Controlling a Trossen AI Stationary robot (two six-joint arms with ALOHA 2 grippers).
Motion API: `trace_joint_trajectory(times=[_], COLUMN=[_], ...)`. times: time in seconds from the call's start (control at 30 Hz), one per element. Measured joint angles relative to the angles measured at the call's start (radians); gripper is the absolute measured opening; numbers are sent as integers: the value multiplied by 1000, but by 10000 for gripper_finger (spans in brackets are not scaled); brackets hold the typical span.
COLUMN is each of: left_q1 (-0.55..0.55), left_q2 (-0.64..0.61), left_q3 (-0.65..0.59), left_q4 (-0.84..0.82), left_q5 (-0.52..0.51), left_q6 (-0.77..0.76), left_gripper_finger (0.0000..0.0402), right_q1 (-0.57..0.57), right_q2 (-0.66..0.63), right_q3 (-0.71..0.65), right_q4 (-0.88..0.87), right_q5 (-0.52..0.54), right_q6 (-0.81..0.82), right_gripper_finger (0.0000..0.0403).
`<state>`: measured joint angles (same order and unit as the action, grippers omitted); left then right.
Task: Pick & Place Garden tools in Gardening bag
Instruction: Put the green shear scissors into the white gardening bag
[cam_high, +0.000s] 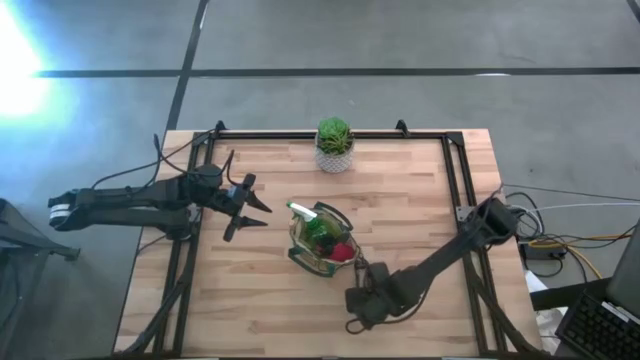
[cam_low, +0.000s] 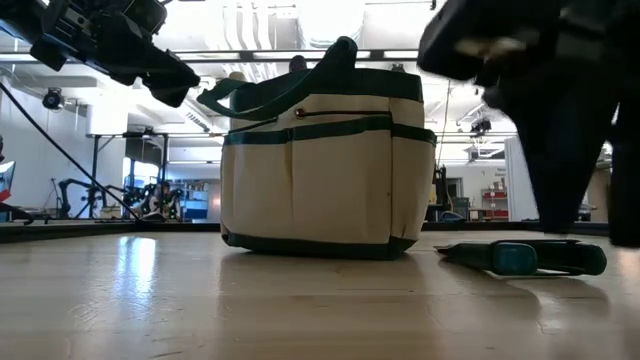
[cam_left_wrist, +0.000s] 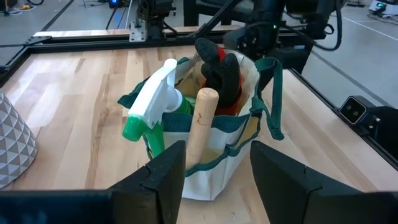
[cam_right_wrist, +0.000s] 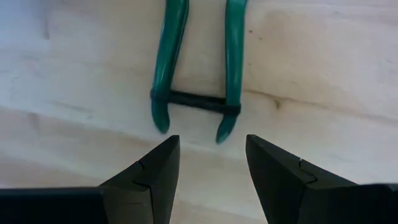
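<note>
The cream-and-olive gardening bag (cam_high: 320, 240) stands upright on its base at the table's middle; it also shows in the low view (cam_low: 320, 170). Inside it stand a green spray bottle with a white head (cam_left_wrist: 155, 99), a wooden tool handle (cam_left_wrist: 202, 121) and a red-and-black piece (cam_left_wrist: 217, 71). A pruner with teal handles (cam_right_wrist: 196, 68) lies flat on the table to the right of the bag (cam_low: 520, 257). My right gripper (cam_right_wrist: 208, 155) is open, pointing down just above the pruner's handle ends. My left gripper (cam_left_wrist: 214, 168) is open and empty, in the air left of the bag (cam_high: 250, 205).
A green potted plant in a white pot (cam_high: 334, 145) stands at the table's far edge; its pot shows beside my left gripper (cam_left_wrist: 12, 143). A black frame rail (cam_high: 460, 180) runs round the tabletop. Bare wood (cam_high: 230, 300) lies near the front left.
</note>
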<state>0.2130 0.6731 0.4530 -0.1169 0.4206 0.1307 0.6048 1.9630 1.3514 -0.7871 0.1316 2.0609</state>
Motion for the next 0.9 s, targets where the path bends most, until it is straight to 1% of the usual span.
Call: trace_joint_trajectory(times=[0.13, 0.37, 0.77, 0.9], left_q1=[0, 0, 0, 0], left_q2=[0, 1, 1, 1], left_q3=[0, 0, 0, 0], left_q4=[0, 0, 0, 0], left_q5=[0, 0, 0, 0], left_q6=[0, 0, 0, 0], left_gripper_finger=[183, 183, 184, 184], right_q1=[-8, -20, -120, -130], right_q2=[18, -5, 1, 1], right_q3=[-1, -1, -53, -56], right_q4=[-10, -108, -107, -106], right_q5=[5, 77, 85, 106], right_q6=[-43, -62, -250, -266], right_gripper_finger=[176, 176, 176, 174])
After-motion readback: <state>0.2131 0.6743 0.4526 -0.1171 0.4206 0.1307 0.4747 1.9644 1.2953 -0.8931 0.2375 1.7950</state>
